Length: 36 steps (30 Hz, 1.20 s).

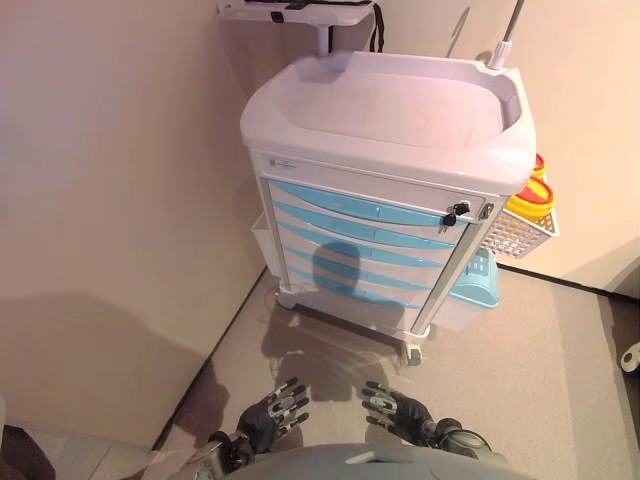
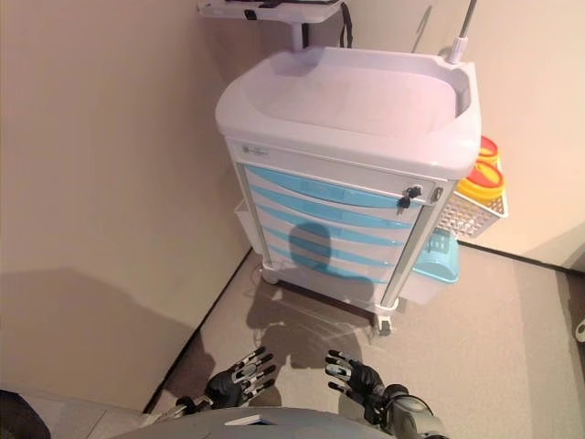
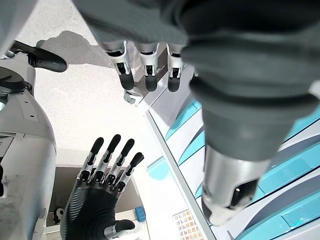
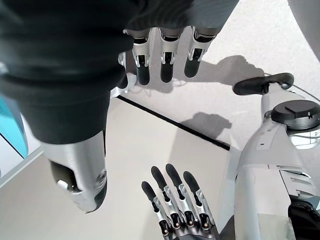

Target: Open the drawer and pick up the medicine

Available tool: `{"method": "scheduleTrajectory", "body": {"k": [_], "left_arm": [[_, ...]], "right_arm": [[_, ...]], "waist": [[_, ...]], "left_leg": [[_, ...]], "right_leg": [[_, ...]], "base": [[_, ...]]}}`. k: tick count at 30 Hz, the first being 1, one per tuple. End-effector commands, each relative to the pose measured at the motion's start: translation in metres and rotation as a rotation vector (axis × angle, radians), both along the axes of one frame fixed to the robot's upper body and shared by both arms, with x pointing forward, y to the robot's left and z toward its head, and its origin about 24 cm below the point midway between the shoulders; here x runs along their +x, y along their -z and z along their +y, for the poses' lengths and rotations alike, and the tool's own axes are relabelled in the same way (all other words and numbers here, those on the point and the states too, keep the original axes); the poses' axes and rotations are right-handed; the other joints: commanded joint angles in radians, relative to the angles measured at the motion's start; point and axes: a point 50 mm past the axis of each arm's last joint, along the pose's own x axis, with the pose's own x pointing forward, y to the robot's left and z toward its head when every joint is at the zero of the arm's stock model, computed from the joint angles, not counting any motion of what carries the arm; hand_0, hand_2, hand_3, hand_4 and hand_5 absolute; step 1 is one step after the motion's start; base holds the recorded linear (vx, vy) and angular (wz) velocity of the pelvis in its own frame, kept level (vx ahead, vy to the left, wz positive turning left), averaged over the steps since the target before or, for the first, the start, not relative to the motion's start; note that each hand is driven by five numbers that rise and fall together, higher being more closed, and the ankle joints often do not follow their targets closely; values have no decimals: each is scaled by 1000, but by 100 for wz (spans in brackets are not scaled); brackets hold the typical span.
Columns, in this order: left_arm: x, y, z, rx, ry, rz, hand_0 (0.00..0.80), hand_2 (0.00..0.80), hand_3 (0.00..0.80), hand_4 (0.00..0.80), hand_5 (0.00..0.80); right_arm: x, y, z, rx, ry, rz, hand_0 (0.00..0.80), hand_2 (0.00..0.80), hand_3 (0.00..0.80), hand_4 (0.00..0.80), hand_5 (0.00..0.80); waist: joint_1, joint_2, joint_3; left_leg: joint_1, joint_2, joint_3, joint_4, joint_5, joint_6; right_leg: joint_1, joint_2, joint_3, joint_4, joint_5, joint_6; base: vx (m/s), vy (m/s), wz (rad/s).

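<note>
I see the medical cart at 12 o'clock, all its blue drawers shut, so any medicine is hidden from me. My left hand at 7 o'clock and right hand at 5 o'clock hang low, fingers relaxed, grasping nothing, well apart from the cart.

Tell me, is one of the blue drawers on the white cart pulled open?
No, every light blue drawer sits flush in the white plastic cart, and both hands hang low, well short of it.

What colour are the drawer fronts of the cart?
Light blue drawer fronts, clearest in the left eye view.
</note>
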Motion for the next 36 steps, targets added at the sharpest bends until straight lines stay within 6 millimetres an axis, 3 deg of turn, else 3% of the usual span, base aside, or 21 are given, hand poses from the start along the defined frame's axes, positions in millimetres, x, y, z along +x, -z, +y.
{"method": "scheduleTrajectory", "body": {"k": [1,8,17,36], "left_arm": [[29,-10,-7,-38,18,-100,0,0,0,0,0],[32,-13,-6,-52,9,-129,0,0,0,0,0],[42,-18,3,68,-52,-217,0,0,0,0,0],[21,-6,-5,-116,-117,-31,0,0,0,0,0]], "right_arm": [[28,-9,17,45,-35,-89,0,0,0,0,0],[28,-9,17,50,-31,-90,0,0,0,0,0],[29,-9,17,52,-10,-95,0,0,0,0,0],[25,-8,15,51,9,-77,0,0,0,0,0]], "waist": [[18,-35,33],[18,-33,35],[23,-32,36],[15,-35,56]], "left_leg": [[27,-67,-11,49,-116,70],[26,-67,-10,46,-115,70],[25,-72,-14,54,-120,72],[18,-60,-7,65,-120,74]], "right_leg": [[-46,-22,-39,9,60,-11],[-47,-24,-40,9,60,-11],[-44,-28,-46,9,61,-9],[-50,-31,-37,25,53,-13]], "base": [[0,0,0],[0,0,0],[0,0,0],[27,3,1]]}}
